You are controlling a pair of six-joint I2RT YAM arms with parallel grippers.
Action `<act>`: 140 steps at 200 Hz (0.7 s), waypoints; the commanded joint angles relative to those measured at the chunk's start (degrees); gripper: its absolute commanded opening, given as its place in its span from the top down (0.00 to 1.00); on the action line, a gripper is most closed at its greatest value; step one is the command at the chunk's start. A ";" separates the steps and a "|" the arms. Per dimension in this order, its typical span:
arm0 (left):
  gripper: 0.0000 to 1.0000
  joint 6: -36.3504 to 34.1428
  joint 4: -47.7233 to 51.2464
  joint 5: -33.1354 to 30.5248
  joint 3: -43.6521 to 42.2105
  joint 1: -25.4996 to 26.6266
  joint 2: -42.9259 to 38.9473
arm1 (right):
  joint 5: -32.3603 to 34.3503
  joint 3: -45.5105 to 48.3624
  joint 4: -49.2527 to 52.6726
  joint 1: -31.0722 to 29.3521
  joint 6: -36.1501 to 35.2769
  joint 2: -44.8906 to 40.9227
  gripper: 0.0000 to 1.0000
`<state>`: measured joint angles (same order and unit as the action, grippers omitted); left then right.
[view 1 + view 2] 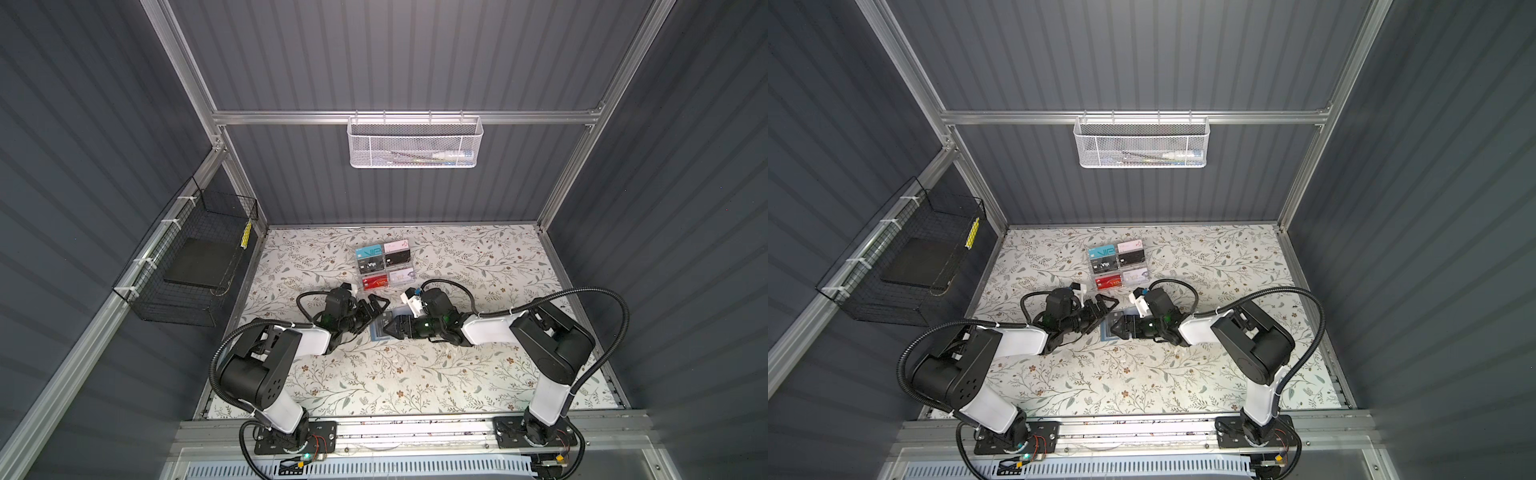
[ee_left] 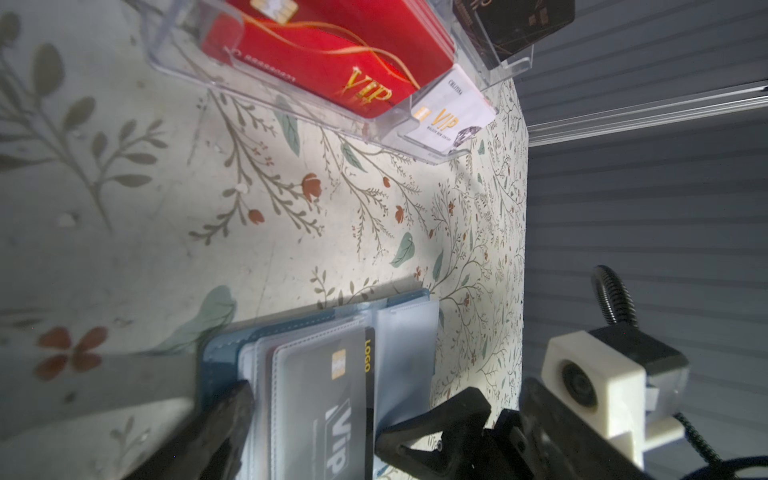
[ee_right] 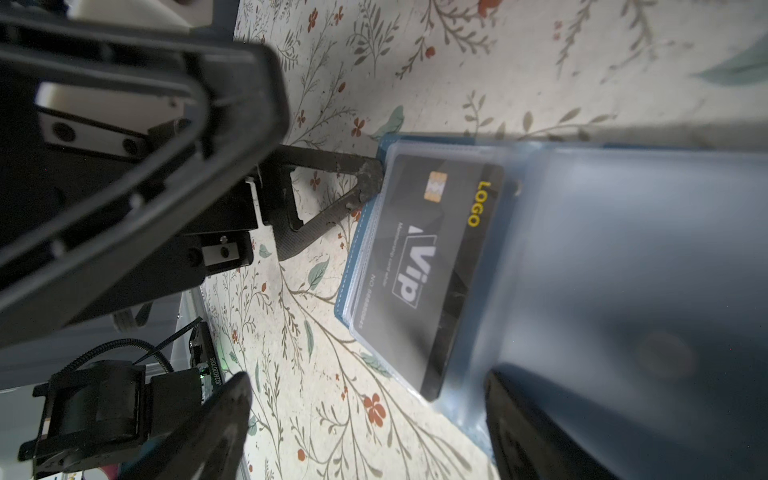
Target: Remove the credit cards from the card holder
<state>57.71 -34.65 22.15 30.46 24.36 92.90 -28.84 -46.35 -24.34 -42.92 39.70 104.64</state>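
Facing across the leathery card holder (image 1: pixel 377 332), left gripper (image 1: pixel 376 309) and right gripper (image 1: pixel 392 326) stand open.

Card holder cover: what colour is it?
The card holder is slate blue with pale edge stitching, clearest in the left wrist view.

Card holder (image 3: pixel 347 286) matt leather-like; sleeves (image 3: pixel 623 249) frosted plastic; card (image 3: pixel 424 266) smooth plastic.

Table (image 1: pixel 415 374) bright amid dim walls; card holder (image 3: pixel 623 249) blurs close up.
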 commanded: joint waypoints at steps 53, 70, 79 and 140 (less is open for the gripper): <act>0.00 2.40 -1.51 1.50 -3.03 -0.10 4.37 | 0.86 -1.31 0.99 -0.15 0.61 2.00 0.18; 0.00 2.40 -1.88 1.48 -3.30 -0.10 4.81 | 0.28 -1.37 -0.48 0.00 1.37 2.32 0.21; 0.00 2.49 -2.20 1.64 -3.39 -0.10 5.08 | 0.12 -1.47 -0.71 -0.04 1.43 2.33 0.22; 0.00 4.13 -6.48 2.77 -4.24 -0.10 8.16 | -1.37 -1.30 -4.60 0.20 2.55 3.59 0.28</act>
<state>60.27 -46.33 24.08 28.73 24.16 97.51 -28.75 -46.83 -26.57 -42.61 41.41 106.50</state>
